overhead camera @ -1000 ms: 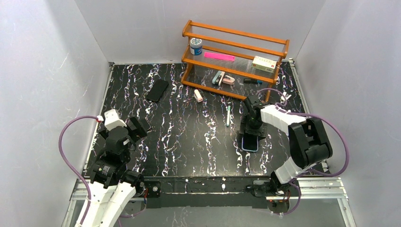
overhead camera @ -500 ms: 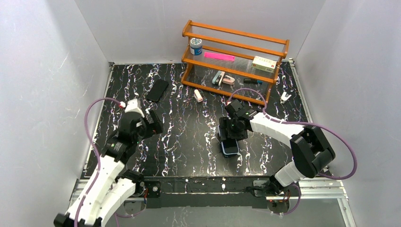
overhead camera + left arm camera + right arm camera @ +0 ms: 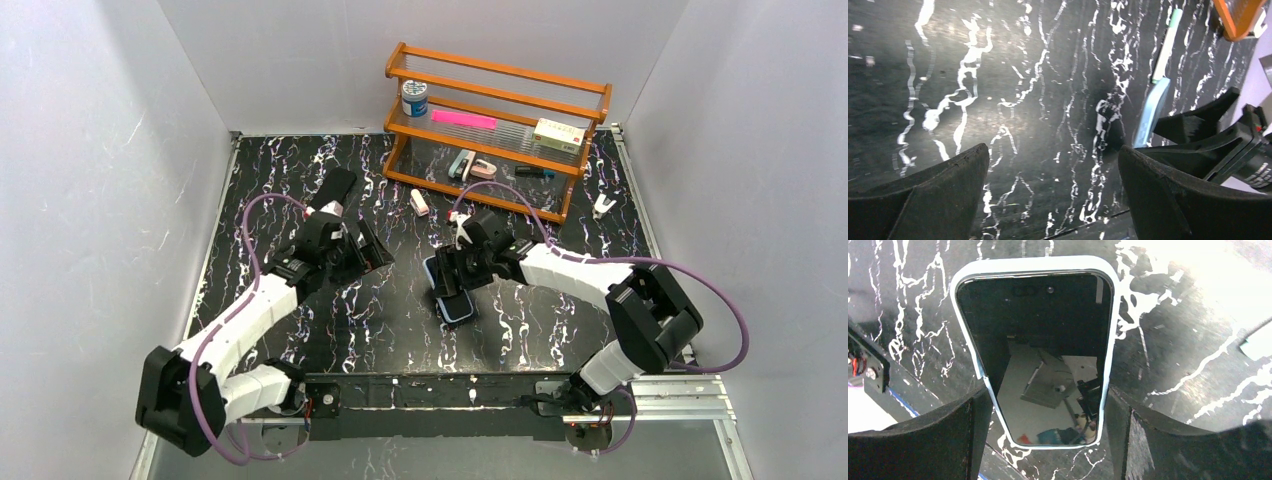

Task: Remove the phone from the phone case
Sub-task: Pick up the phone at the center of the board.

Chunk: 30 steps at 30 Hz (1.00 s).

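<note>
Black marbled table (image 3: 400, 320) mid-frame: clamped right gripper (image 3: 1048, 397) across phone case (image 3: 1114, 305) sides, phone (image 3: 1038, 310) inside, likely as brace; hovered left gripper (image 3: 1052, 150) jaws apart, empty, to frame-left, presumably for peeling.

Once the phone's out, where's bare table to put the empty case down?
Bare table lies between the phone case and the near edge, and in the far-left corner. It is crowded in front of the shelf.
</note>
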Tool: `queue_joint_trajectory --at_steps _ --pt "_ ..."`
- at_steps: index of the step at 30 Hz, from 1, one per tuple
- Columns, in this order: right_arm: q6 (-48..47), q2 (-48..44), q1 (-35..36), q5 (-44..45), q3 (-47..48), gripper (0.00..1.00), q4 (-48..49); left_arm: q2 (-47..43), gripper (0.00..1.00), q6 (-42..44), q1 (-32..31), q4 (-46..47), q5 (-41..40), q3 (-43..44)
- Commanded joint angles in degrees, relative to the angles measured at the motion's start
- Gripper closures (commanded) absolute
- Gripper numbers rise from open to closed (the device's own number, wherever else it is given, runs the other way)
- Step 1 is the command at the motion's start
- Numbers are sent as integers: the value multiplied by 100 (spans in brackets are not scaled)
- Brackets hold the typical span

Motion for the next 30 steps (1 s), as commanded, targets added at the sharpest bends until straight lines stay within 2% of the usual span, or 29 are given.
queue_joint_trajectory --at_steps 1,4,8,19,22,27,30 --pt "-408 45 81 -541 134 99 841 464 2 -324 -166 632 311 334" --pt "-486 124 90 -648 229 99 936 998 2 -489 -224 889 582 513" --pt "-681 210 116 -776 266 99 1100 1483 7 -505 -367 1093 704 695" --pt "-826 267 160 -991 369 99 1338 1992 23 -585 -708 1549 1189 635" --pt "-905 269 160 -1077 386 99 1375 2065 35 -560 -744 1604 1195 647" --pt "-1018 175 169 -1210 344 99 1413 2108 62 -576 -750 1673 1294 640" --pt "-1072 127 173 -1295 314 99 1414 2050 73 -637 -750 1915 1252 615"
